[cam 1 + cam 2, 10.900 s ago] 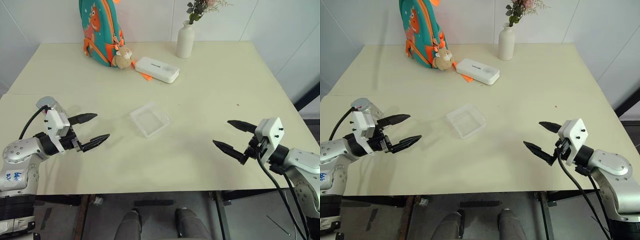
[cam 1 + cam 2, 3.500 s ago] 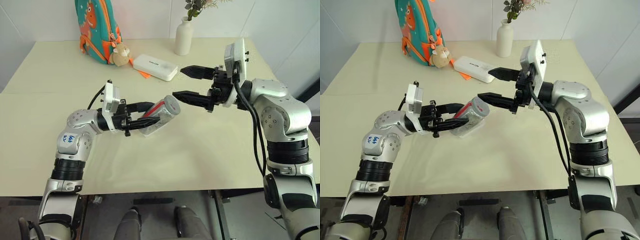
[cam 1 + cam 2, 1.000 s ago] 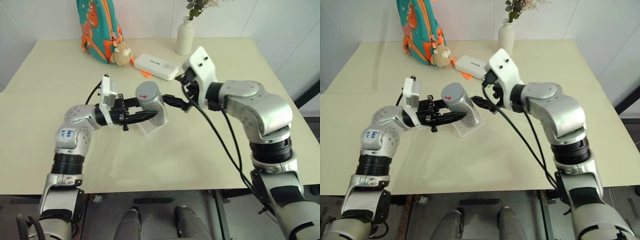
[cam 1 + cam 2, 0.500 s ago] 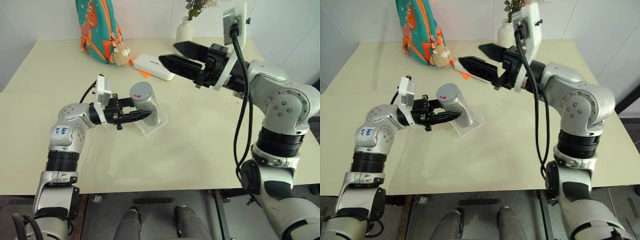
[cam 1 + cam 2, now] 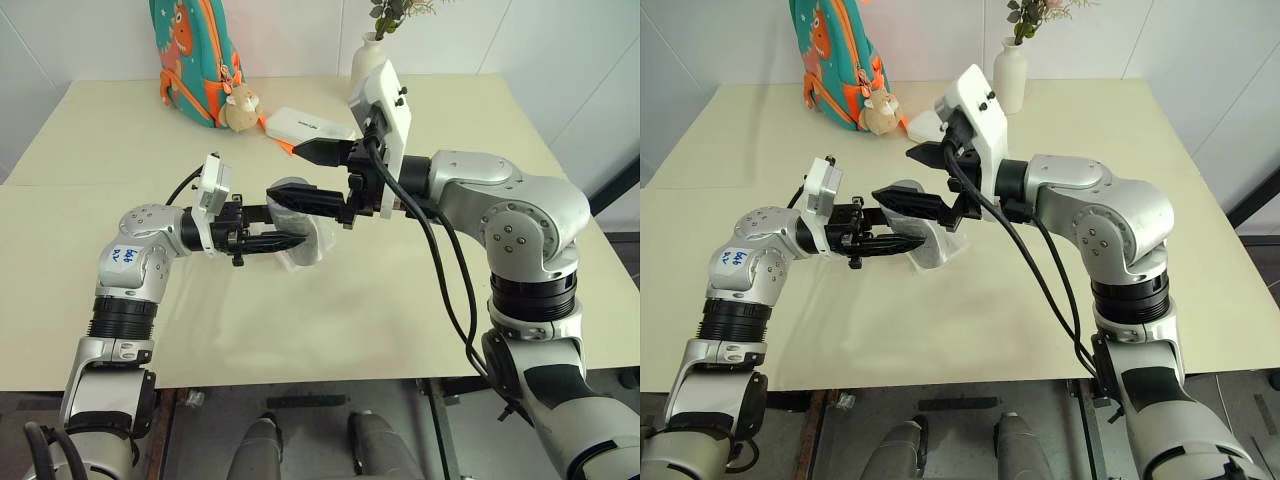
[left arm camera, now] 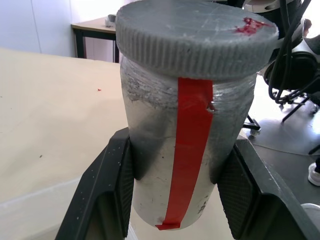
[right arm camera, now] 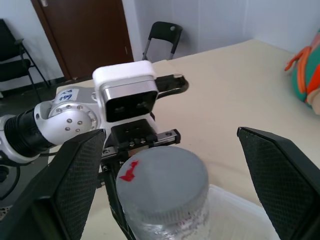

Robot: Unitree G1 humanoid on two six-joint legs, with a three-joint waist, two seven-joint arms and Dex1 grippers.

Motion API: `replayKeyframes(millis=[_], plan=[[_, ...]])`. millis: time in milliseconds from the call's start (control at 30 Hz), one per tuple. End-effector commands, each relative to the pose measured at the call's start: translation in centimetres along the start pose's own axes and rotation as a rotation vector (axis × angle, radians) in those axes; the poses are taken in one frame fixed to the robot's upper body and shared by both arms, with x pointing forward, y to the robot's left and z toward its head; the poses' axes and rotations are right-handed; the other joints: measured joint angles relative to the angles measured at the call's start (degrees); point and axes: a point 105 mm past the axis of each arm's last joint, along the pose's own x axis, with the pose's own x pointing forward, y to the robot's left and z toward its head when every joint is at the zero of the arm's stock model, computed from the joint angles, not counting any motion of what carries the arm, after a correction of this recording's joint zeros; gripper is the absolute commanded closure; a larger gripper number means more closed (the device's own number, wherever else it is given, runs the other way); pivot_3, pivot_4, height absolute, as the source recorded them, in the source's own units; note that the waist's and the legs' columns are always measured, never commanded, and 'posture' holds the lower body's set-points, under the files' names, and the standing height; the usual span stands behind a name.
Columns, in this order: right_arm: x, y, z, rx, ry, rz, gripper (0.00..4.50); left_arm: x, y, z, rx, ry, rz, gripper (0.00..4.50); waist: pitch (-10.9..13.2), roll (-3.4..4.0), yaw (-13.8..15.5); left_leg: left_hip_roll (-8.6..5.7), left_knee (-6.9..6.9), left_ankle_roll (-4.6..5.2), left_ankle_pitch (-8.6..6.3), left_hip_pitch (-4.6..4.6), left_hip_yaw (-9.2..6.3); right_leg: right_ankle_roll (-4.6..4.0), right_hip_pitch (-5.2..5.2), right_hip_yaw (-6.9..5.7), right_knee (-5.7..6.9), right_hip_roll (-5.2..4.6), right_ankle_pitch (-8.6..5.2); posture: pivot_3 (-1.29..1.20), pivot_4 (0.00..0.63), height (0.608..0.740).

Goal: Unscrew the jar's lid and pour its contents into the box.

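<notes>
- Currently, working left to right: the left gripper (image 5: pixel 275 228) is reaching in from the left with its fingers pointing right, and both pads are clamping the sides of the jar (image 6: pixel 175 150) below its neck.
- Jar is being held up above the table (image 5: pixel 420 290), over the middle of the surface; its lid (image 6: pixel 195 37) is sitting screwed on, with the small red mark near the rim. A red tape strip (image 6: pixel 190 150) is running down the jar's silvery wall between the two pads.
- Contents of the jar: cannot tell through the frosted wall.
- Box (image 5: pixel 945 248) is lying on the table just under and slightly right of the held jar, clear plastic, partly hidden by the jar and fingers.
- Right gripper (image 5: pixel 305 175) is coming in from the right with fingers pointing left, jaws standing wide apart. In the right wrist view the two fingers are flanking the lid (image 7: pixel 162 185) on either side with clear gaps; neither pad is touching it.
- Far side of the table, left to right: a teal and orange backpack (image 5: pixel 195 55) with a small plush toy (image 5: pixel 238 110) at its foot, a white rectangular case (image 5: pixel 305 125) partly hidden behind the right wrist, and a white vase (image 5: pixel 368 58) with a flower sprig.
</notes>
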Motion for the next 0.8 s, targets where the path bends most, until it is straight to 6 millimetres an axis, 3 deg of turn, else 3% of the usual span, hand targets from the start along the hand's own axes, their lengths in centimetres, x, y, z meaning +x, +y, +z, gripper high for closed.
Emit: replayKeyframes(millis=[33, 233, 533, 800], plan=[[0.4, 0.7, 0.5, -0.086, 0.003, 0.006, 0.06, 0.0, 0.0, 1.3, 0.053, 0.003, -0.011, 2.51, 0.0, 0.0, 0.05, 0.0, 0.01, 0.0, 0.0, 0.0, 0.0, 0.0, 0.0, 0.0, 0.0, 0.0, 0.0, 0.0, 0.15, 0.74], [1.1, 1.2, 0.0, -0.113, 0.023, 0.007, 0.06, 0.0, 0.1, 1.3, 0.056, 0.003, -0.005, 2.51, 0.0, 0.0, 0.11, 0.0, 0.01, 0.0, 0.0, 0.0, 0.0, 0.0, 0.0, 0.0, 0.0, 0.0, 0.0, 0.0, 0.15, 0.74], [1.0, -0.1, 0.4, -0.149, 0.013, -0.045, 0.06, 0.2, 0.1, 1.3, 0.057, -0.001, -0.01, 2.51, 0.0, 0.0, 0.13, -0.01, 0.01, 0.0, 0.0, 0.0, 0.0, 0.0, 0.0, 0.0, 0.0, 0.0, 0.0, 0.0, 0.15, 0.74], [-1.2, -1.1, 0.1, -0.145, 0.007, -0.053, 0.06, 0.3, -0.1, 1.3, 0.061, -0.011, -0.011, 2.51, 0.0, 0.0, 0.25, -0.01, 0.01, 0.0, 0.0, 0.0, 0.0, 0.0, 0.0, 0.0, -0.01, -0.01, 0.0, 0.0, 0.15, 0.74]])
